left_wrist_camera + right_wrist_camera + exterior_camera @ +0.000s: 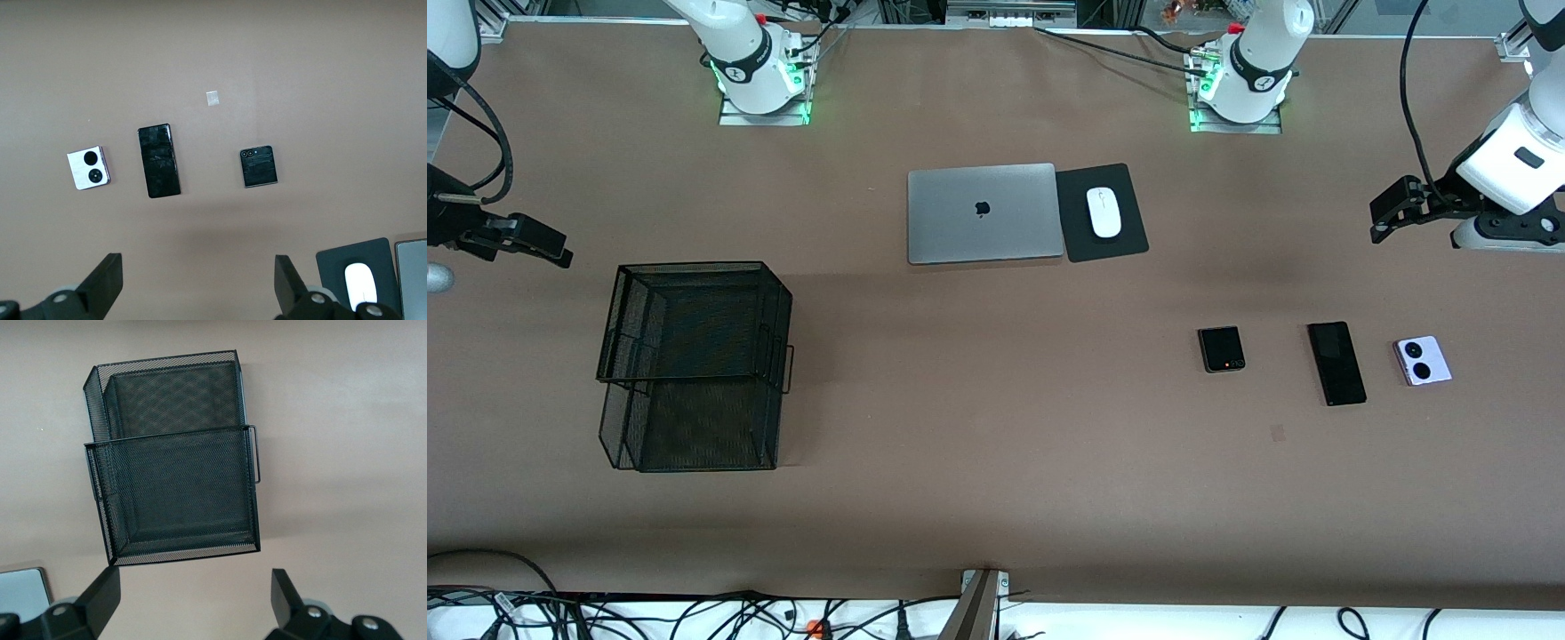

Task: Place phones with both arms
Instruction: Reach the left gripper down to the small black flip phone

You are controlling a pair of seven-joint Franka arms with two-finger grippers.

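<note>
Three phones lie in a row on the brown table toward the left arm's end: a small black flip phone (1221,348) (258,167), a long black slab phone (1336,363) (159,161) and a lavender-white flip phone (1422,360) (88,168) with two black circles. My left gripper (1389,213) (198,263) hangs open and empty over bare table, apart from the phones. My right gripper (538,242) (195,579) is open and empty over bare table beside the black mesh basket (631,311) (167,433) at the right arm's end.
A shut silver laptop (984,213) (413,277) (23,593) lies mid-table near the arm bases. Beside it a white mouse (1104,212) (359,285) rests on a black pad (1129,236) (333,267). A small tape mark (1277,432) (213,98) sits nearer the front camera than the phones.
</note>
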